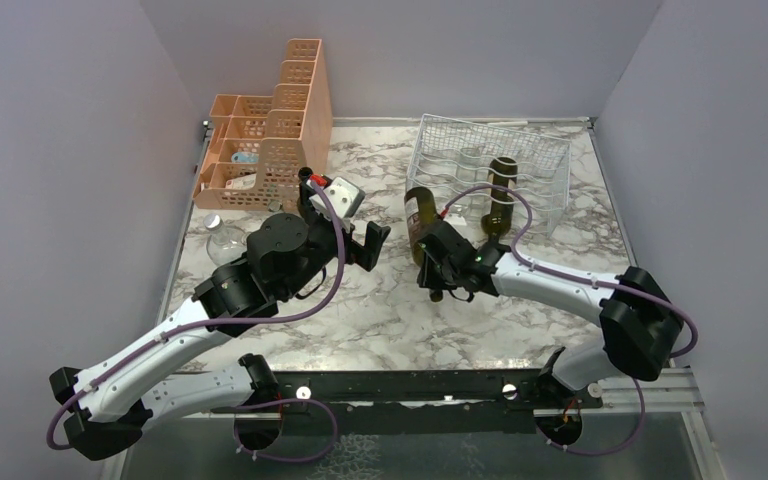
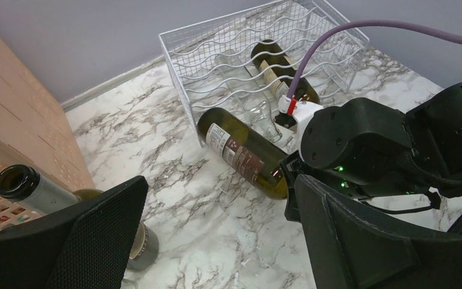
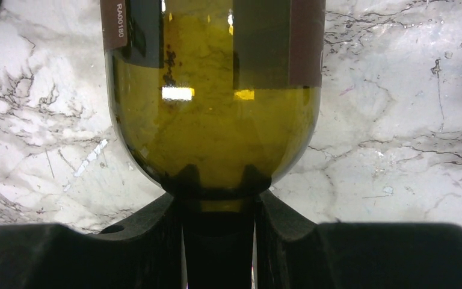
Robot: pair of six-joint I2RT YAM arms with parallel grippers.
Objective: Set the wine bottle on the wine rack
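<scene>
Gripping the bottle by its neck, the right claw should lift it base-first over the rack's near edge into a free cradle; the left claw gapes wide.

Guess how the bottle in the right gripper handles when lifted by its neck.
The wine bottle looks glossy, so the right gripper, shut on just its neck, might let it twist or slip. Probably base-heavy: the wide body extends well past the grip. Round sides suggest it would roll if released on the table.
</scene>
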